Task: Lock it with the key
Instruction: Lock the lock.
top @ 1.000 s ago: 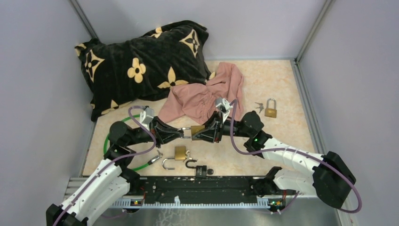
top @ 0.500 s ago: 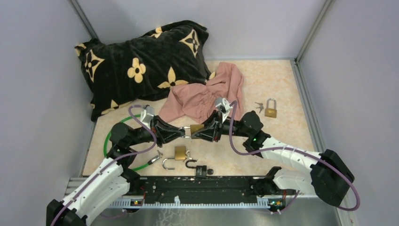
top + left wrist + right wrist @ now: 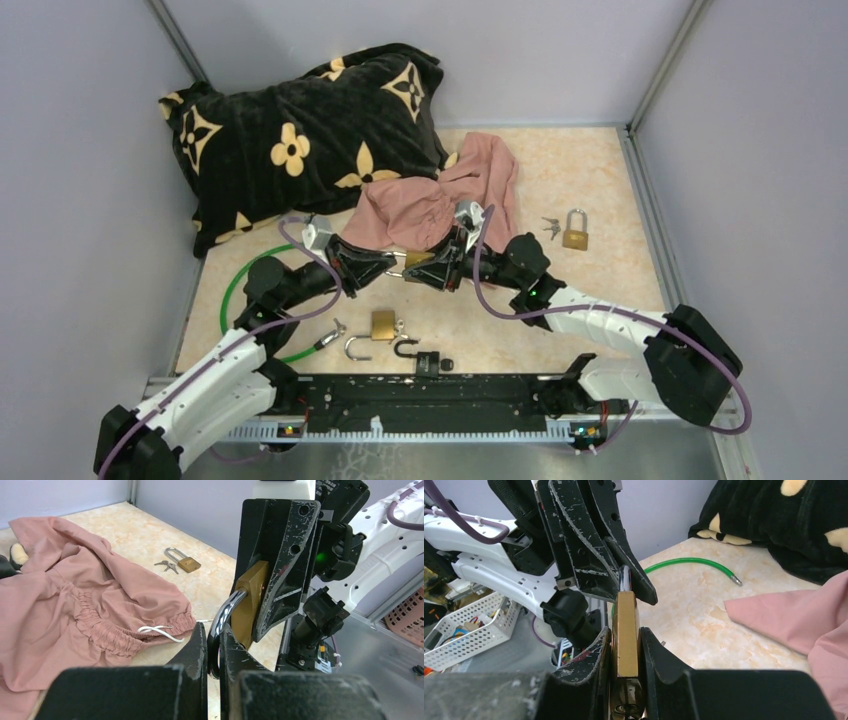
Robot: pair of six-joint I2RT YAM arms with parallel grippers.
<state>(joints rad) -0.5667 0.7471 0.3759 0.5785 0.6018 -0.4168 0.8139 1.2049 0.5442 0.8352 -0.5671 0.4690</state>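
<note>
A brass padlock (image 3: 418, 260) hangs in the air between my two grippers, above the table in front of the pink cloth. My left gripper (image 3: 214, 632) is shut on its silver shackle (image 3: 225, 612). My right gripper (image 3: 625, 635) is shut on the flat sides of its brass body (image 3: 625, 620). The lock's underside sits deep between the right fingers, and I cannot tell whether a key is in it. A pair of small keys (image 3: 550, 226) lies on the table at the right, apart from both grippers.
A second brass padlock (image 3: 575, 232) lies beside the keys. Near the front edge lie another brass padlock (image 3: 384, 324) with its shackle (image 3: 358, 347) swung open and a black padlock (image 3: 427, 361). A green cable loop (image 3: 232, 296) lies left. The pink cloth (image 3: 440, 205) and black pillow (image 3: 300, 130) are behind.
Both grippers, still joined on the padlock, have moved away from the arm bases toward the pink cloth. Neither grip has changed.
</note>
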